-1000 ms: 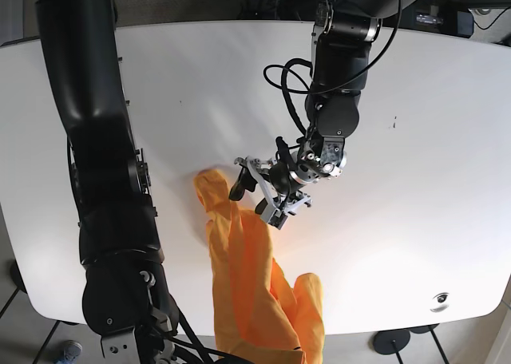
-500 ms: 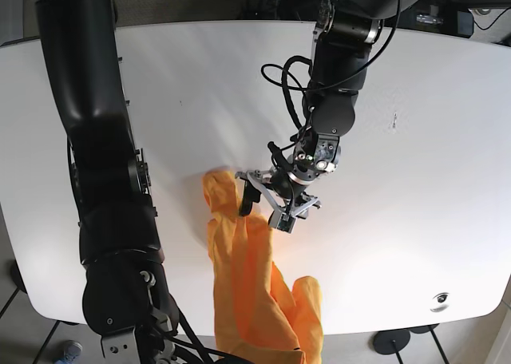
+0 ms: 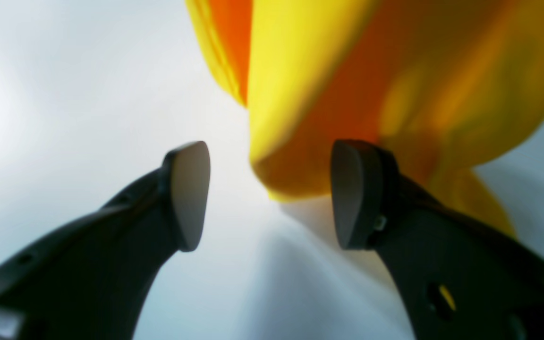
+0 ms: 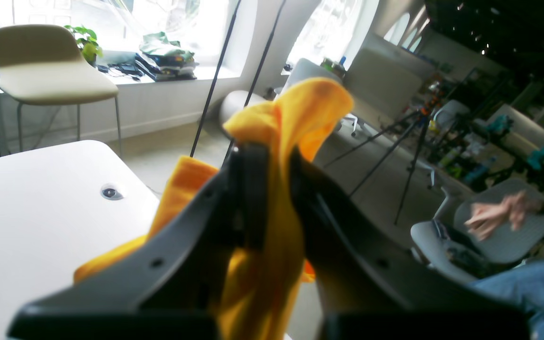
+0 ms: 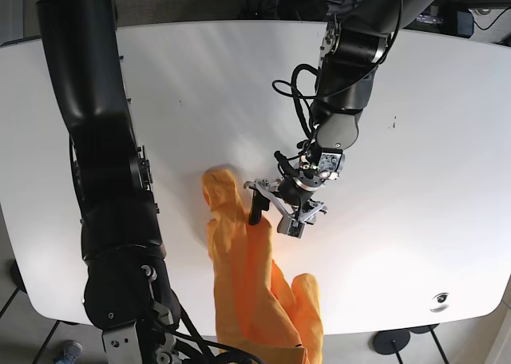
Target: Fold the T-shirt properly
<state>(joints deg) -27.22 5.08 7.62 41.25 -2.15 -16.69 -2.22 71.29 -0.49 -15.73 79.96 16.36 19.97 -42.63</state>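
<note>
The orange T-shirt [image 5: 247, 276] hangs bunched in a long strip from my right gripper, above the white table, running from a rounded end [image 5: 217, 184] to the near edge. My left gripper [image 5: 275, 212] hovers open at the strip's right side. In the left wrist view its fingertips [image 3: 189, 193] stand wide apart, and a fold of the T-shirt [image 3: 310, 156] lies just beyond and between them, ungripped. My right gripper [image 4: 276, 189] is shut on a bunch of the T-shirt [image 4: 295, 108] and holds it up past the table's near edge. The base view does not show its fingers.
The white table [image 5: 415, 140] has a cable hole [image 5: 438, 300] near its front right corner, which also shows as a cable hole [image 4: 109, 192] in the right wrist view. The right arm's black column [image 5: 104, 156] stands at the left. A chair, tripods and a seated person are beyond the table.
My left gripper has moved slightly right along the shirt's edge, staying open. The shirt's far end has shifted a little to the right.
</note>
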